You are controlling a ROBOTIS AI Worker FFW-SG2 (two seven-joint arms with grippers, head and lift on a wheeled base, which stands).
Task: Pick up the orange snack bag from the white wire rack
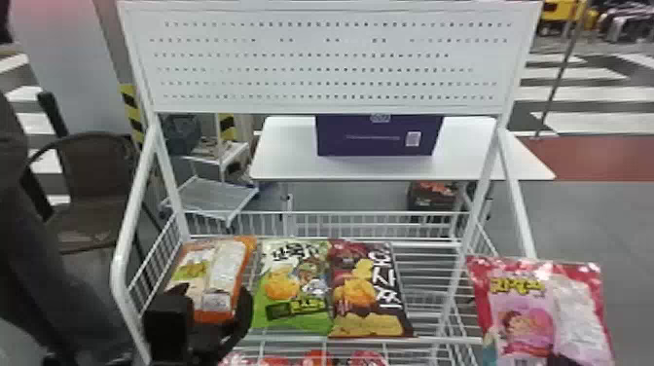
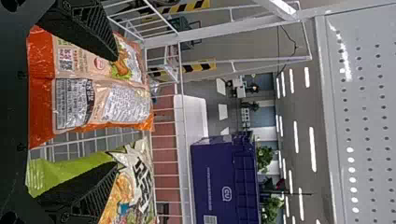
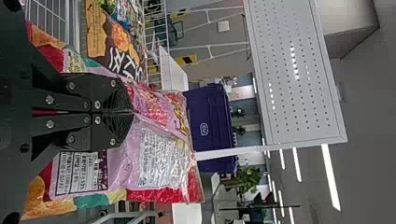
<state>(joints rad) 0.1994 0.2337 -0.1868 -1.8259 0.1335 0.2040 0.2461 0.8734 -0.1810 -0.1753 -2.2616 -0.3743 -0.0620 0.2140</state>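
In the head view's lower left, the orange snack bag [image 1: 199,265] lies on the white wire rack [image 1: 117,272], its near end between the left gripper's [image 1: 214,288] fingers. Left wrist view: those fingers stand spread. Right wrist view: the right gripper [image 3: 132,112] clamps a pink snack bag [image 3: 161,154].

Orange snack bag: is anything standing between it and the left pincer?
Nothing visible does. In the left wrist view, the left pincer is open over the orange snack bag, with no other item between them. The green snack bag lies alongside, partly hidden by one finger, but does not cover the orange one.
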